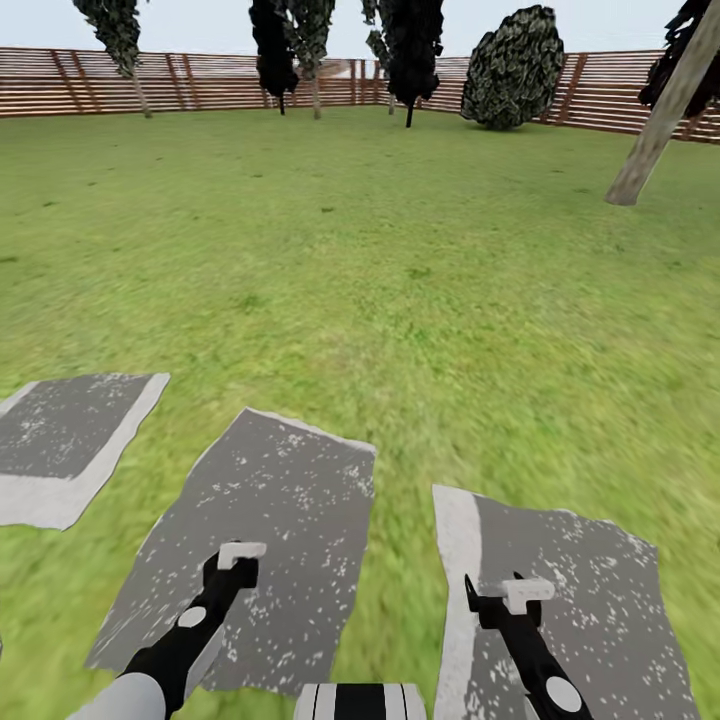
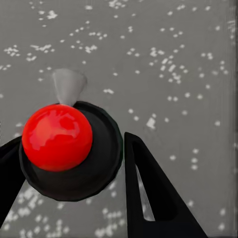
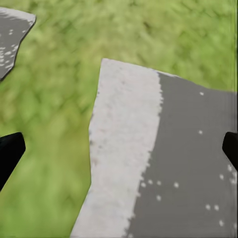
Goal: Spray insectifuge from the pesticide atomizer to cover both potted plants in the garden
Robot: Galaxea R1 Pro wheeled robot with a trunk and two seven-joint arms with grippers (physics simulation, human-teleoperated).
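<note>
The left pincer (image 1: 238,556) hangs over a grey speckled stepping stone (image 1: 262,520); its fingers are apart. In the left wrist view a red ball (image 2: 57,137) sits on a round black part (image 2: 94,163) between two black fingers (image 2: 151,191). The right pincer (image 1: 520,592) hovers above another stepping stone (image 1: 590,590), its fingers spread wide at the edges of the right wrist view, nothing between them. Green lawn (image 1: 380,270) of the garden stretches to a brown slatted fence (image 1: 200,80) with dark trees (image 1: 410,45) and a blocky bush (image 1: 515,68).
</note>
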